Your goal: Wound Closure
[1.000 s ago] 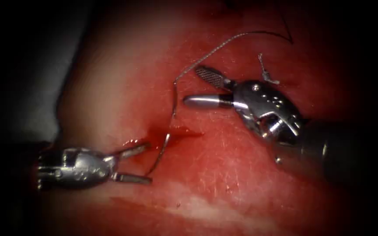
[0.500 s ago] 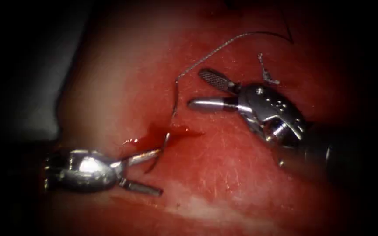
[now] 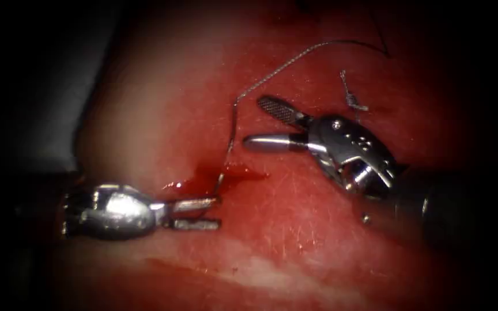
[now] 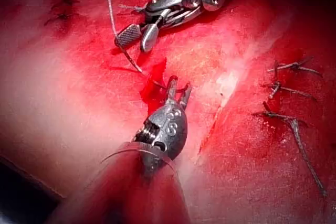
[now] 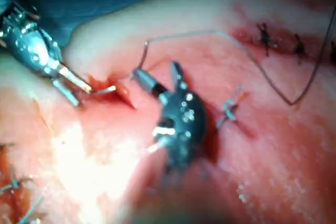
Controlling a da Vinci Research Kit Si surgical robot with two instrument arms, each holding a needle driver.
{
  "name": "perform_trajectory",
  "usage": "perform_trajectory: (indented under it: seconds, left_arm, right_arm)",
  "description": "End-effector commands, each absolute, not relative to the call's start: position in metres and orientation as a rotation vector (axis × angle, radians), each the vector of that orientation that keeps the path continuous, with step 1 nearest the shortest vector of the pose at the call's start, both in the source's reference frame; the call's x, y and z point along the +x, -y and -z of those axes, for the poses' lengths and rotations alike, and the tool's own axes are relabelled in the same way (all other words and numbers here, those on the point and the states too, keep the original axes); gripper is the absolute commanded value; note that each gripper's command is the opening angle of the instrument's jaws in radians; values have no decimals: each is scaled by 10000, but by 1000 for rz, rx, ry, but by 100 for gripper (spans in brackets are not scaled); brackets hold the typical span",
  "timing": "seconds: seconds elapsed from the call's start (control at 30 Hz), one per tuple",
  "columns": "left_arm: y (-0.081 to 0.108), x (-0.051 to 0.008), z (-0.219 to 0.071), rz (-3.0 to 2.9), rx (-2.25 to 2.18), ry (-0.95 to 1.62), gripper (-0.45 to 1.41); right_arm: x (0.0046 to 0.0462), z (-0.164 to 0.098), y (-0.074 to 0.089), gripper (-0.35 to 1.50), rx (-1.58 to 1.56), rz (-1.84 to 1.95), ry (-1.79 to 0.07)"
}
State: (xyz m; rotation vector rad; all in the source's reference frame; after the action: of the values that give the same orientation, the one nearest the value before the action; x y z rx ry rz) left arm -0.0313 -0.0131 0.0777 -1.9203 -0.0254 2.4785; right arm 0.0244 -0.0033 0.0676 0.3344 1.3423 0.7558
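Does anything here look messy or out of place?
Mainly the red fluid pooled on the tissue at the cut, where the needle stands lodged. The left tool sits beside it; the right tool holds nothing.

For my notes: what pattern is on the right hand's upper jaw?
A fine cross-hatched grid, clearest in the endoscope view.

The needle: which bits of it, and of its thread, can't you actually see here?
Needle: lower curve, endoscope view, hidden behind the left tool's jaws.
Needle tip: lost beside the left tool, open, holding nothing.
Thread: far end fades into dark upper edge.
Right tool: open, empty.
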Motion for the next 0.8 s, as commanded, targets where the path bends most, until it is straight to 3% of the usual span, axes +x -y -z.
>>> perform_trajectory:
  seconds: [0.03,0.1,0.37,0.8]
  left_arm:
    - [132,-317,-784,-2470,-1924,41,-8]
    - [132,-315,-783,-2457,-1920,73,-45]
    - [133,-312,-756,-2314,-1877,313,-45]
    - [134,-298,-705,-1989,-1703,821,-45]
  right_arm:
    - [250,-681,35,101,336,-755,-1344]
    - [250,-681,35,101,336,-754,-1344]
    - [249,-679,41,81,361,-776,-1343]
    - [251,-673,54,73,485,-819,-1344]
